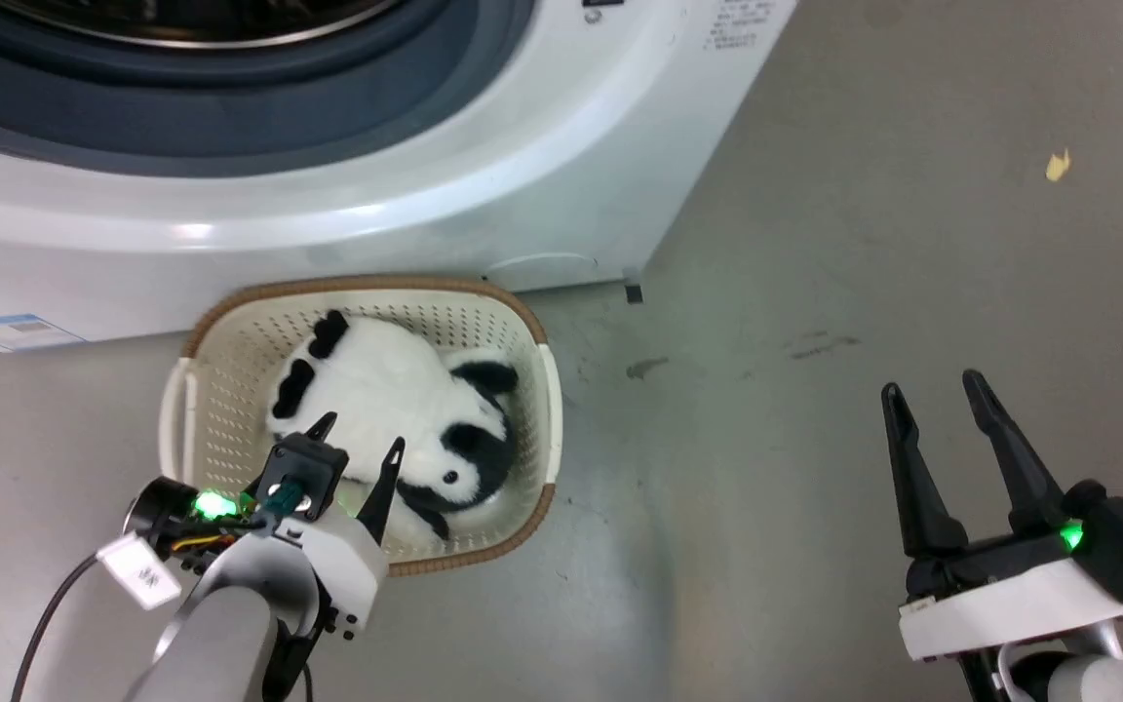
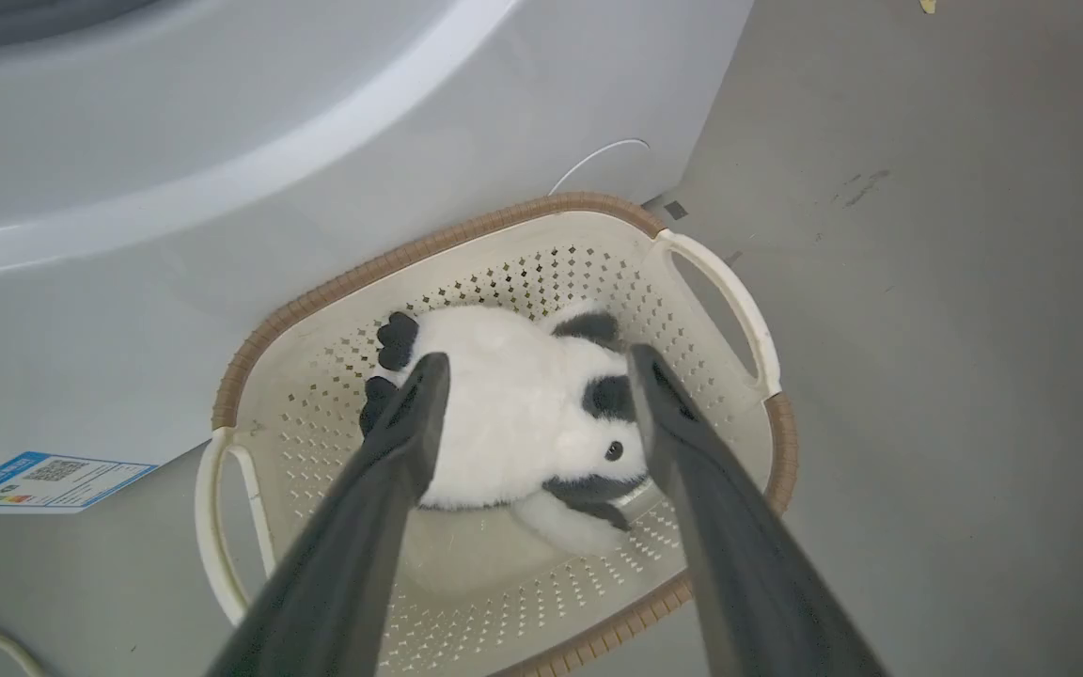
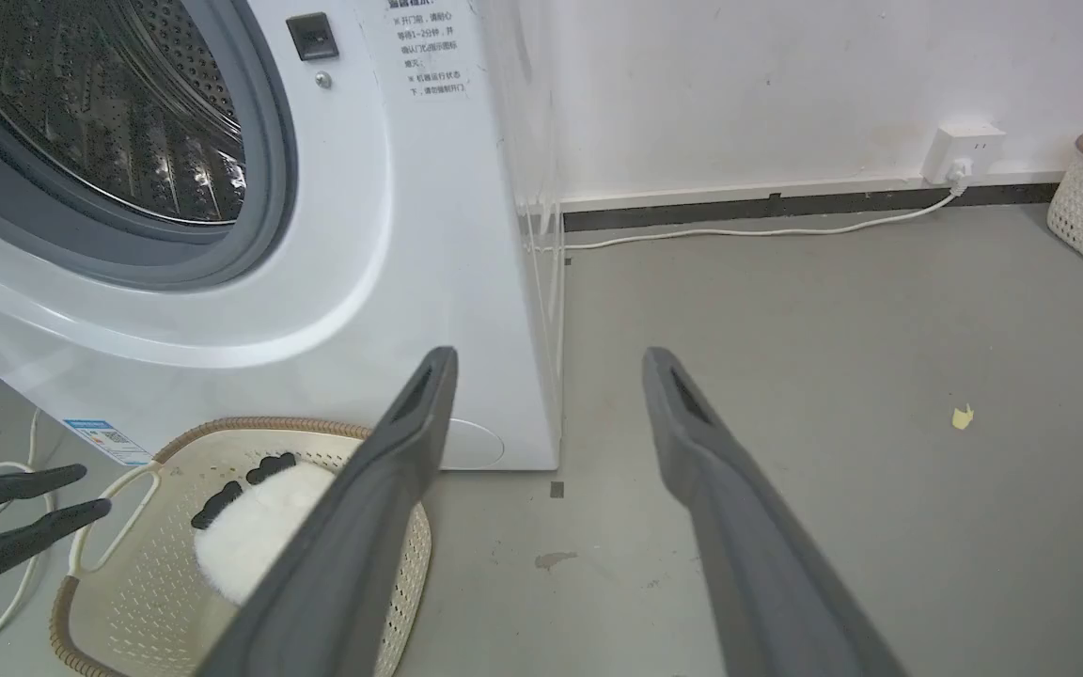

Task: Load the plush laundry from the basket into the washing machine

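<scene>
Left gripper is spread open and empty, hanging above the basket. The panda is lying in the basket straight ahead between the fingers, not touched yet as far as I can tell. Right gripper is open too and holding nothing, off over bare floor, well apart from the basket. My read on the panda: light, squashy, all fluff, so no worry about breaking it, but the fur will probably compress and slip if I only pinch the surface. I'd go for the fat white body, which sits pretty much centred between the left fingers, and close deep so they bite into stuffing rather than hair. An ear or leg looks too thin and floppy, and it'd likely dangle and swing. Washer stands just past the basket, beyond the fingertips, with the drum open, so the carry should be short.
</scene>
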Controlling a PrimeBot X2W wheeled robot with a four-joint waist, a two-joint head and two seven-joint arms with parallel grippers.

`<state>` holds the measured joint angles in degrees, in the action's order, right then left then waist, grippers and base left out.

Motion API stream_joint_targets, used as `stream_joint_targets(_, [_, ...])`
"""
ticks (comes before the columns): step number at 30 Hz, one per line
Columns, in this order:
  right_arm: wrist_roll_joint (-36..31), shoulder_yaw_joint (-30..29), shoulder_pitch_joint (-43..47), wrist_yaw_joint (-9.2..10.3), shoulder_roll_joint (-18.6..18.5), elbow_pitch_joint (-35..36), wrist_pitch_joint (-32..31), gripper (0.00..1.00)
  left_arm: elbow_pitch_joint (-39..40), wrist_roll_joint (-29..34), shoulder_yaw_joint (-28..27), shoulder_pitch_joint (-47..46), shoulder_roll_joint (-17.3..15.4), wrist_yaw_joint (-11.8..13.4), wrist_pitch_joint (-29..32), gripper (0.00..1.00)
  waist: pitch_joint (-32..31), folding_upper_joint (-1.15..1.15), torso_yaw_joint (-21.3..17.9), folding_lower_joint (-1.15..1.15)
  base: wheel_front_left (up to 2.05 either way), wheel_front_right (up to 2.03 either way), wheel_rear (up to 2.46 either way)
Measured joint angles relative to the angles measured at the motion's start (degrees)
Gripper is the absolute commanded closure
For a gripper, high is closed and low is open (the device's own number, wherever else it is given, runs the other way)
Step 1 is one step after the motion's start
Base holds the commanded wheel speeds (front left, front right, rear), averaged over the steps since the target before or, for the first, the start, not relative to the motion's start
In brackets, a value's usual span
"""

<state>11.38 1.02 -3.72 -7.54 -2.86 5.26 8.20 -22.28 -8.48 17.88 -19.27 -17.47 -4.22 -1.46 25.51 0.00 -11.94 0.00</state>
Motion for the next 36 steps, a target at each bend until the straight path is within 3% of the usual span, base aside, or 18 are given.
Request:
stream_joint_targets(10, [2.6,1.1,-1.2,0.00,0.0,0.5,1.2,0.00,-6.8,-4.7,6.0,-6.9,-5.3,-0.5,5.7,0.00,4.8,0.00,-3.0,0.00,0.00,0.00,0.00])
stream_joint_targets(19, [6.0,2.5,-1.8,0.00,0.0,0.8,2.3,0.00,-13.3,-5.2,9.7,-14.3,-10.4,-0.6,11.1,0.00,9.3,0.00,-6.4,0.00,0.00,0.00,0.00])
stream_joint_targets(36, [11.3,4.2,-3.0,0.00,0.0,2.3,4.3,0.00,-22.0,-6.9,16.0,-27.9,-15.4,-0.5,20.6,0.00,18.4,0.00,-12.5,0.00,0.00,0.00,0.00])
